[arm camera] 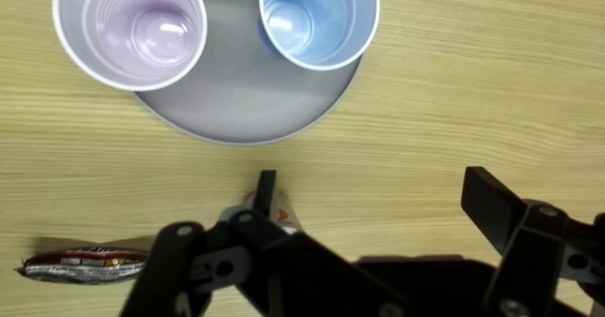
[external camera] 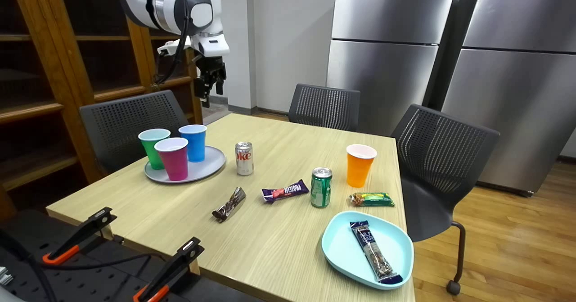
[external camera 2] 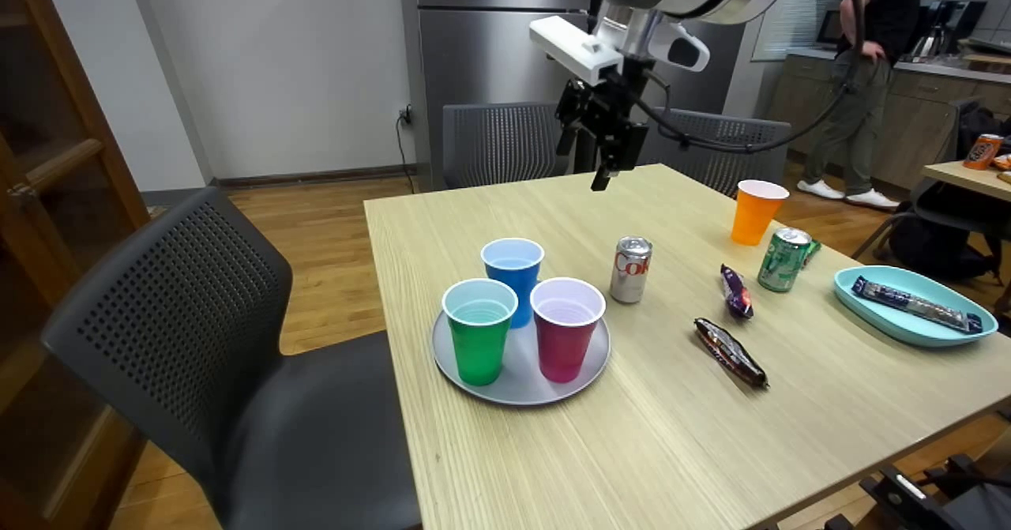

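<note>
We see the end effector (arm camera: 371, 171) released above the bench (external camera 2: 553, 475), jaws spread wide; in the wrist view it partly hides the silver can (external camera 2: 631, 271), which stands upright near the gray plate (external camera 2: 517, 394) with a green cup (external camera 2: 479, 350), blue cup (external camera 2: 518, 283) and magenta cup (external camera 2: 562, 350).

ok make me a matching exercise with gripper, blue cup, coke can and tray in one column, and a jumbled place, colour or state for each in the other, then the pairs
Column one:
1. gripper
2. blue cup
3. coke can
4. tray

Column two:
A. standing on the grey plate
B. pale blue, with a bar lying in it
C. open, above the table
D. silver, standing upright on the table

Right pairs:
1-C
2-A
3-D
4-B
</note>
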### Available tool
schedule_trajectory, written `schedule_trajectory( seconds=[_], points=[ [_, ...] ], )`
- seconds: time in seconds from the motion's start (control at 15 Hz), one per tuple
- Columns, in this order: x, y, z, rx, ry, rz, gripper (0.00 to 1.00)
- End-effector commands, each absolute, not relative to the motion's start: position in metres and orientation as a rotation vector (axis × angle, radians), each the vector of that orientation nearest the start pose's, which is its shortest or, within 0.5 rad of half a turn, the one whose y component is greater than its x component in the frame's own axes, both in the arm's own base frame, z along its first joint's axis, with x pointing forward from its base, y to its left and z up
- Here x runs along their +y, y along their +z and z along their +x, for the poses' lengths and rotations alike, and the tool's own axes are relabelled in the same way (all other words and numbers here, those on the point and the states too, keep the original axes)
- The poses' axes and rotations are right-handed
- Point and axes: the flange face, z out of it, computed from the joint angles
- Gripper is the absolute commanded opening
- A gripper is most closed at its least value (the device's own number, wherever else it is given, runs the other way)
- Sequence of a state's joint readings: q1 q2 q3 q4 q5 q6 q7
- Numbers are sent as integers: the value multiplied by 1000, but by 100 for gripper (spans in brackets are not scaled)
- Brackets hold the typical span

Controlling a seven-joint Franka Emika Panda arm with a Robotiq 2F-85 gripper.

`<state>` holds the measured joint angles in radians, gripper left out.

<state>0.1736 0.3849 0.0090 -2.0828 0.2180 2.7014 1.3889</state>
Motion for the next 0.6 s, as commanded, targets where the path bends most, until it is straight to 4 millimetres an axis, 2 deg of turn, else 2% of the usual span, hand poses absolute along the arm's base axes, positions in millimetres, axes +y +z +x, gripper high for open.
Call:
schedule_trajectory(
  seconds=[0.0, 0.27, 0.53],
  points=[
    [67, 281, 570, 1863, -87, -2216, 100],
    [32, 282, 547, 1806, -35, -2288, 100],
    [0, 266, 521, 1610, 65, -2542, 100]
  ],
)
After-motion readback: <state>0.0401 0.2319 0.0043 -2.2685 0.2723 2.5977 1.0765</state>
